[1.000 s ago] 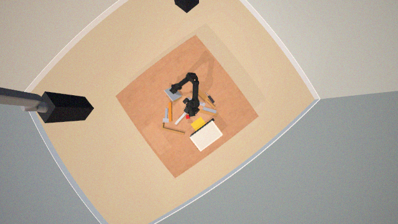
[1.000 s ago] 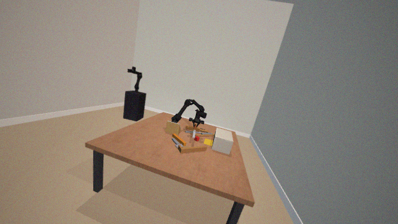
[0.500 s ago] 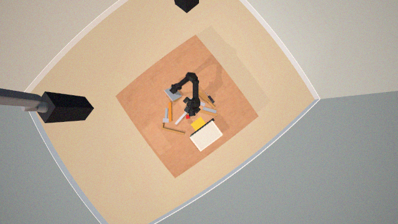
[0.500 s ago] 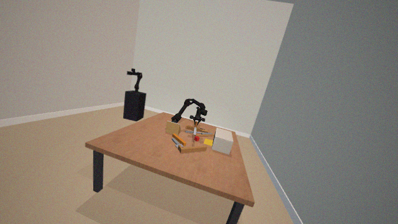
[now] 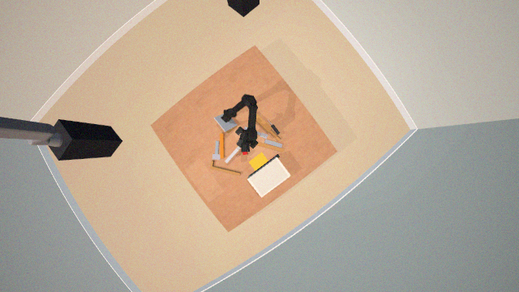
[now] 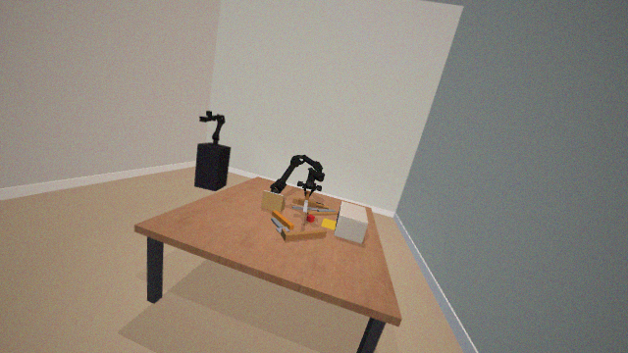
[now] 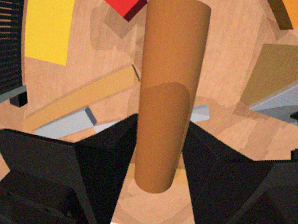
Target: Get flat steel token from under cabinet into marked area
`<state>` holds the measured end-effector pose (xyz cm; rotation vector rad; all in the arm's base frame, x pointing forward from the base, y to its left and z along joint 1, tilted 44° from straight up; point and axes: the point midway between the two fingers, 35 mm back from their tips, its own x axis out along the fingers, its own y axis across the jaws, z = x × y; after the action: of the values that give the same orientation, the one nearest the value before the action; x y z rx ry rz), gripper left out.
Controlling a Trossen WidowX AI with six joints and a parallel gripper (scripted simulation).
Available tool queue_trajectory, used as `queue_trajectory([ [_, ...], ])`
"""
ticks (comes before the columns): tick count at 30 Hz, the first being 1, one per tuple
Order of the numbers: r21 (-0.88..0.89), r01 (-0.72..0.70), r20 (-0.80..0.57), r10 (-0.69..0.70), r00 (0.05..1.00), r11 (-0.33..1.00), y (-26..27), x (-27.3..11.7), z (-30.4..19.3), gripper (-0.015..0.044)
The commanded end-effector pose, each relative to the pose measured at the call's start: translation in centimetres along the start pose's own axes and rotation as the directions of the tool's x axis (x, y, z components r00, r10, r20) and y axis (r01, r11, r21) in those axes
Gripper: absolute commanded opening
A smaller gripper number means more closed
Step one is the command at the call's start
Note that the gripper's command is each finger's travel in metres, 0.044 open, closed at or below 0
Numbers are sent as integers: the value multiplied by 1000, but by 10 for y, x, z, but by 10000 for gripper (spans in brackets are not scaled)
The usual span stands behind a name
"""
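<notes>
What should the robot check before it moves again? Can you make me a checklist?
1. Gripper has hold of something: ok, it is shut on a brown rounded handle.
2. Handle sits between both fingers: ok.
3. Yellow patch in front of the cabinet has nothing lying on the part we can see: ok.
4. Steel token spotted: cannot tell, no picture shows it clearly.
5. Path to the cabinet free of the red thing: cannot tell, it is close to the held tool, so go carefully.
6. Gripper open and tool put down: not ok, that job comes later.
</notes>
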<state>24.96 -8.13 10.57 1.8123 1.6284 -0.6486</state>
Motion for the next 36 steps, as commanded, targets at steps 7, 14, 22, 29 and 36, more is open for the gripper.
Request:
queue_trajectory([
  [7,5,-5,15,5,1000,1000,-9,-3,14,0],
  [14,55,-6,15,5,1000,998,-8,-3,12,0],
  [22,117,-7,15,5,1000,993,-8,-3,12,0],
  [29,171,-8,15,5,1000,985,-8,-3,11,0],
  [36,224,-8,15,5,1000,975,-8,-3,11,0],
])
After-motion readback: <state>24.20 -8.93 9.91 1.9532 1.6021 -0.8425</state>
